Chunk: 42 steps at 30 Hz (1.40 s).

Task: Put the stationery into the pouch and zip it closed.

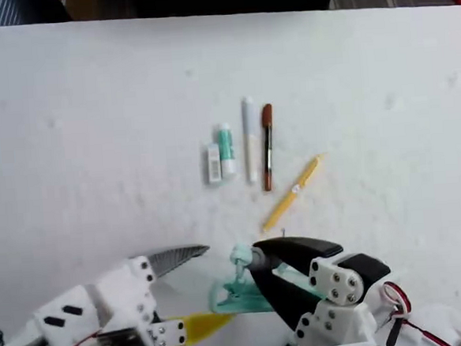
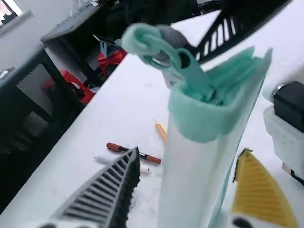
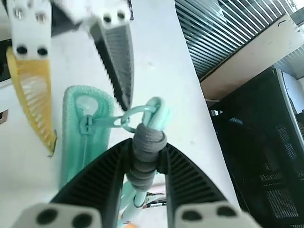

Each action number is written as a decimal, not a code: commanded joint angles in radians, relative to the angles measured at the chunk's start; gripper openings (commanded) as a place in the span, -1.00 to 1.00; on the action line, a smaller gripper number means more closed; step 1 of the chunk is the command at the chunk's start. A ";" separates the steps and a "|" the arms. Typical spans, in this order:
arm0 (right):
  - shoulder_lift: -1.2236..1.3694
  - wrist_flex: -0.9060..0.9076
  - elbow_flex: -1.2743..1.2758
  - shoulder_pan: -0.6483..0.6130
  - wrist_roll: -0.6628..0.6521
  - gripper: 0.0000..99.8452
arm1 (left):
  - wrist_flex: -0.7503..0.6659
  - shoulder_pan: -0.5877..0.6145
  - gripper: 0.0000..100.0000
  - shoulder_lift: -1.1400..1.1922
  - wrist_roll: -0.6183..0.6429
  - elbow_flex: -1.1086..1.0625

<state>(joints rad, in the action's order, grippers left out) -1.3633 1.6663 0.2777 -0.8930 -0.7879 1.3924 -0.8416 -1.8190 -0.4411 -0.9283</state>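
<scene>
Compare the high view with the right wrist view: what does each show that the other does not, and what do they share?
High view, not right wrist: the full row of stationery on the table, with glue stick, white pen, brown marker and yellow pencil. Right wrist, not high: close up, the right gripper shut on the grey cord looped through the pull ring; blinds behind. Both: the green pouch, and the left gripper open around its end.

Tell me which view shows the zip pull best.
The right wrist view: the zip pull lies side-on, with its ring and the grey strap pinched in the right hand. The left wrist view shows it slanted; the high view, small.
</scene>
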 commanded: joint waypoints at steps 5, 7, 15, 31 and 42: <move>0.012 -0.047 -0.006 -0.002 0.005 -0.97 | 0.028 -0.194 -0.37 -0.007 -0.014 -0.009; 0.012 -0.076 -0.006 -0.001 0.009 -0.97 | 0.017 -0.174 -0.47 -0.007 -0.032 -0.006; 0.108 -0.197 -0.005 0.151 0.066 -0.97 | -0.282 0.117 -0.91 -0.007 -0.028 -0.152; 0.503 -0.188 -0.259 0.176 0.203 -0.97 | -0.902 0.420 -0.95 -0.007 0.434 -0.586; 0.585 -0.260 -0.250 0.269 0.235 -0.97 | -0.543 0.280 -0.95 -0.007 0.371 -0.443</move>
<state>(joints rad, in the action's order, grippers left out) -0.7956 1.4546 0.0583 -0.6383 -0.5623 0.7910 -0.5163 -1.8267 -0.0222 -1.4116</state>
